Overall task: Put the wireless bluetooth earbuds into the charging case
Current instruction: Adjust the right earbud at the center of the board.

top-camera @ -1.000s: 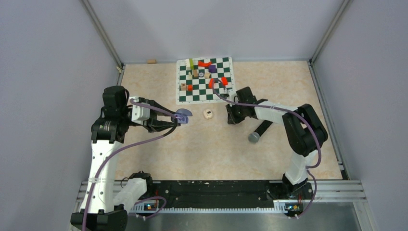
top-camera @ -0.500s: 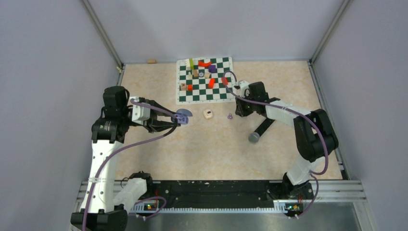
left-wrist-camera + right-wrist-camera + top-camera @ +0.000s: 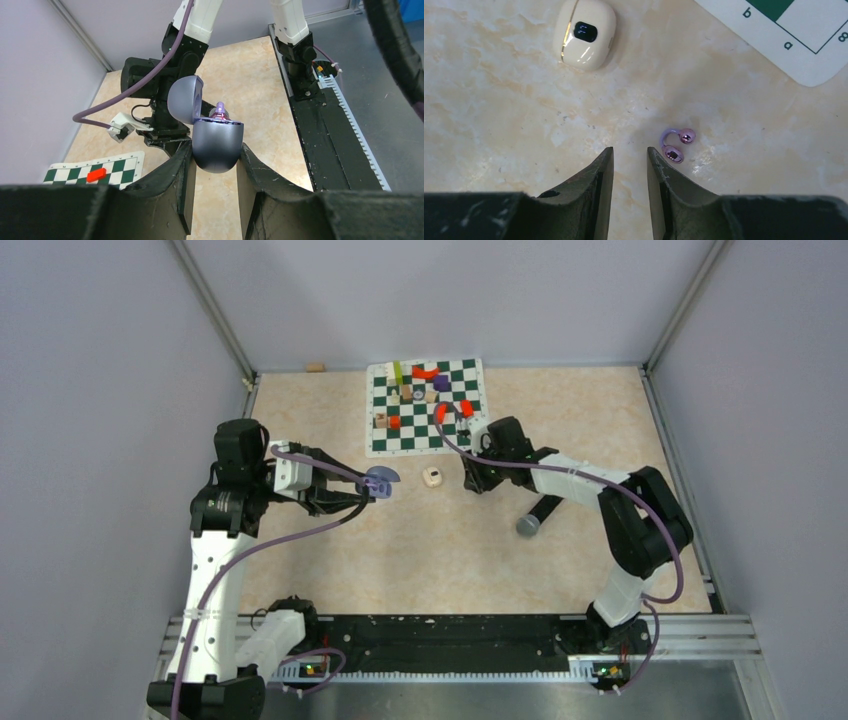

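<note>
- The right gripper (image 3: 629,152) hung low over the table (image 3: 499,100). Its two fingers stood a narrow gap apart, with only bare tabletop between them.
- Just beside the tip of the finger on the right of the wrist view lay the loose earbud (image 3: 676,145). It was two shiny purple beads joined by a lilac arc, outside the gap and not gripped.
- Farther out beyond the fingertips, towards the other finger's side, sat a cream case (image 3: 584,32) with a small dark window.
- Beyond the tips on the earbud's side, the corner of a chess mat (image 3: 784,30) reached in.
- Behind those fingers, beside the forearm, a black microphone (image 3: 535,515) lay on the table.
- The left gripper (image 3: 215,155) was clamped on the charging case (image 3: 217,137), one finger pressed to each side of its rounded grey-purple shell, holding it up off the table.
- Just past the fingertips the lid (image 3: 185,100) stood tipped open, and a seated earbud (image 3: 220,111) showed purple in the case's mouth.
</note>
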Motion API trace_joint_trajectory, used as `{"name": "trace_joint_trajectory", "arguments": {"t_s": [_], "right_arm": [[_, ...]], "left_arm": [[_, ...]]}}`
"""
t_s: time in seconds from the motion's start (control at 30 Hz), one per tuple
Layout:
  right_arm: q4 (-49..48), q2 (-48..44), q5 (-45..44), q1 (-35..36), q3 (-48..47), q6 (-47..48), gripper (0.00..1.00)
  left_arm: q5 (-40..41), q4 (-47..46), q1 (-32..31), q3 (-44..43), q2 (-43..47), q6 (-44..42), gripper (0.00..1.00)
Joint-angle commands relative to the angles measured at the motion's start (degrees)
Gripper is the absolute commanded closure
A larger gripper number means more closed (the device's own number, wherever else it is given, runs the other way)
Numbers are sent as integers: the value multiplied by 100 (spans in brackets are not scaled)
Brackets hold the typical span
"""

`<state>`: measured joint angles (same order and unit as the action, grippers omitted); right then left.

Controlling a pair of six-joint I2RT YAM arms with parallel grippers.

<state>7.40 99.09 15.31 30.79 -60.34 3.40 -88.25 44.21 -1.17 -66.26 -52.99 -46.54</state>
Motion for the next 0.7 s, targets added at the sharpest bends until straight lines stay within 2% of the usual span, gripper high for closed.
{"name": "trace_joint_trajectory", "arguments": {"t_s": [0.0, 0.67], "right_arm": [[-106, 159, -476, 79, -297, 13, 69], [-258, 407, -923, 81, -232, 372, 68]], "left_arm": [[-786, -32, 33, 17, 29, -86, 100], [-784, -33, 38, 9, 33, -59, 100]]}}
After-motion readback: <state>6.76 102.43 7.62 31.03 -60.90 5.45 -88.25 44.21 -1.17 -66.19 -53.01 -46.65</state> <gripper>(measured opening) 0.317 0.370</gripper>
